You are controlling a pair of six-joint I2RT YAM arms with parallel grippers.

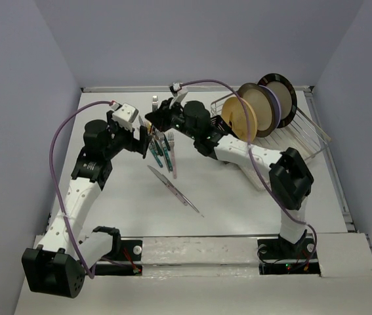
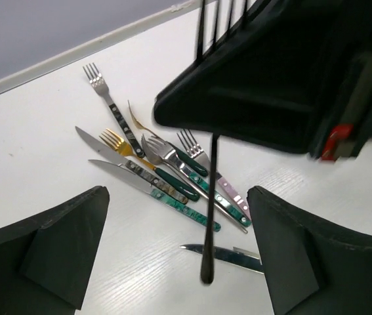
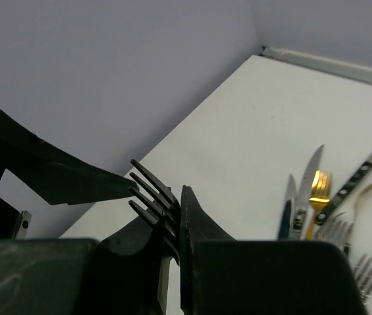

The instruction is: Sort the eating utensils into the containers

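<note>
My right gripper [image 3: 178, 205] is shut on a black fork [image 3: 151, 191] just below its tines and holds it above the table. In the left wrist view the fork's handle [image 2: 208, 197] hangs straight down under the right gripper [image 2: 271, 72]. My left gripper [image 2: 179, 256] is open, one finger on each side of the handle's lower end, not touching it. Several forks and knives [image 2: 166, 170] with green, gold, black and pinkish handles lie in a pile on the table below, and also show in the top view [image 1: 163, 147]. The black caddy is out of view.
A silver knife [image 2: 228, 254] lies under the hanging fork, and in the top view two knives [image 1: 172, 187] lie nearer the arms. A wire dish rack [image 1: 307, 134] with plates [image 1: 258, 108] stands at the back right. A wall runs along the table's far edge.
</note>
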